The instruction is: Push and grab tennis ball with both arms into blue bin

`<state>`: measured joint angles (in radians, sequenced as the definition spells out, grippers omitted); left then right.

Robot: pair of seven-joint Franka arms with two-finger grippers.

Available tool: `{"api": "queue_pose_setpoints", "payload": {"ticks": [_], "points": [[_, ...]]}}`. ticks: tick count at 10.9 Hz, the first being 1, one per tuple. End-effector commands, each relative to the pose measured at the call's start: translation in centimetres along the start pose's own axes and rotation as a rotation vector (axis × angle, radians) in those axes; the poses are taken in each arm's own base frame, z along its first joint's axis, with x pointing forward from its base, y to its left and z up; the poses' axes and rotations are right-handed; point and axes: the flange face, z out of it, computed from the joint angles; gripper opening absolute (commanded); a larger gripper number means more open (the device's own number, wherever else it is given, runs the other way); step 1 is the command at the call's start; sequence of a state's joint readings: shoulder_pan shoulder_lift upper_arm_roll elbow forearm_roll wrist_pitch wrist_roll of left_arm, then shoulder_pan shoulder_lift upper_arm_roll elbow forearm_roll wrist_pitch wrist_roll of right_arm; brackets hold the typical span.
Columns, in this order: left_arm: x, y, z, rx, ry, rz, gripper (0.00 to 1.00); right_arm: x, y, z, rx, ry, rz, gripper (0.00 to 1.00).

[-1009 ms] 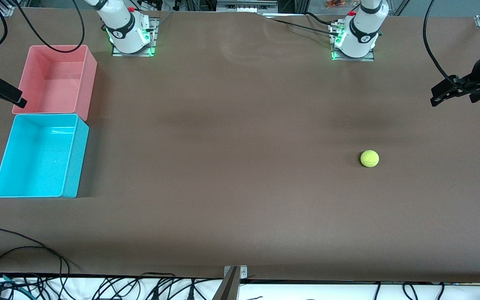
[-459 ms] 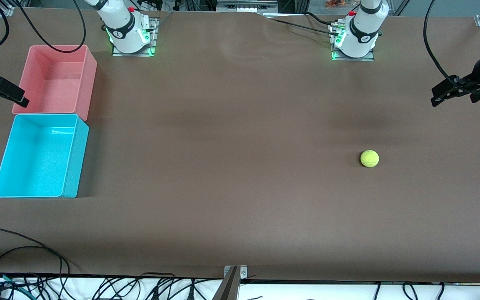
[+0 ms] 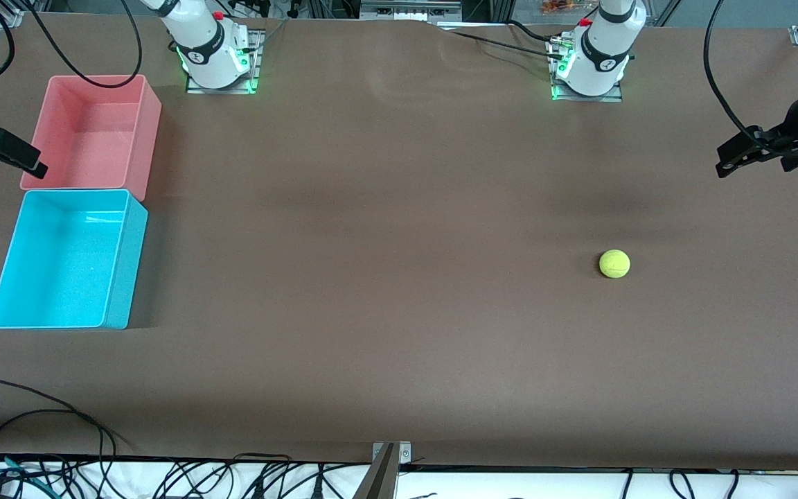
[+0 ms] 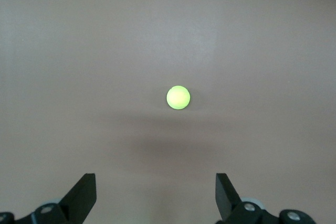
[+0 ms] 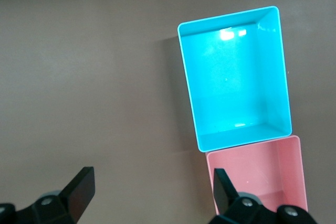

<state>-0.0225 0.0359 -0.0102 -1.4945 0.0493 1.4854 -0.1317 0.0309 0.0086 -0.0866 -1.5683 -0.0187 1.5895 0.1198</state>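
1. Tennis ball (image 3: pixel 614 264) is sitting on the brown surface (image 3: pixel 385 277) toward your left arm's end, untouched.
2. Your left gripper (image 4: pixel 156 198) is hanging over the surface near the ball, fingers (image 4: pixel 84 195) spread wide, gripping nothing.
3. Your right gripper (image 5: pixel 152 195) is hovering beside the pink bin (image 3: pixel 94 132), fingers apart.
4. Blue bin (image 3: pixel 66 260) is touching the pink bin, nearer the front camera.

The left arm's hand (image 3: pixel 723 161) hangs in the air over the counter's edge at the left arm's end, fingers (image 4: pixel 81 195) spread wide with nothing between them. The right arm's hand (image 3: pixel 35 168) hangs over the counter's edge at the right arm's end, equally wide and empty.
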Motion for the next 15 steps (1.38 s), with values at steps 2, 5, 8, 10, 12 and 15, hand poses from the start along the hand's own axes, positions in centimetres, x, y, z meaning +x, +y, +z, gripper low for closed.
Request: {"api": "queue_pose_setpoints", "payload": {"ticks": [2,5,8,10,12,15], "points": [[-0.1,-0.4,0.5,0.003,-0.006,-0.012,1.0,0.0,0.4,-0.8,0.005,-0.003,-0.005,1.0],[0.4,-1.0,1.2,0.007,-0.016,-0.021,1.0,0.0,0.3,-0.8,0.006,-0.003,-0.006,1.0],[0.6,-2.6,1.5,0.004,-0.017,-0.045,1.0,0.0,0.3,-0.8,0.006,-0.003,-0.005,1.0],[0.5,-3.2,1.9,0.004,-0.019,-0.058,1.0,0.0,0.3,-0.8,0.006,-0.003,-0.005,1.0],[-0.2,-3.7,2.9,-0.002,0.043,-0.066,1.0,0.0,0.3,-0.8,0.006,-0.001,-0.006,1.0],[-0.3,-4.6,4.0,-0.005,0.068,-0.08,1.0,0.0,0.3,-0.8,0.007,-0.003,-0.005,1.0]]}}
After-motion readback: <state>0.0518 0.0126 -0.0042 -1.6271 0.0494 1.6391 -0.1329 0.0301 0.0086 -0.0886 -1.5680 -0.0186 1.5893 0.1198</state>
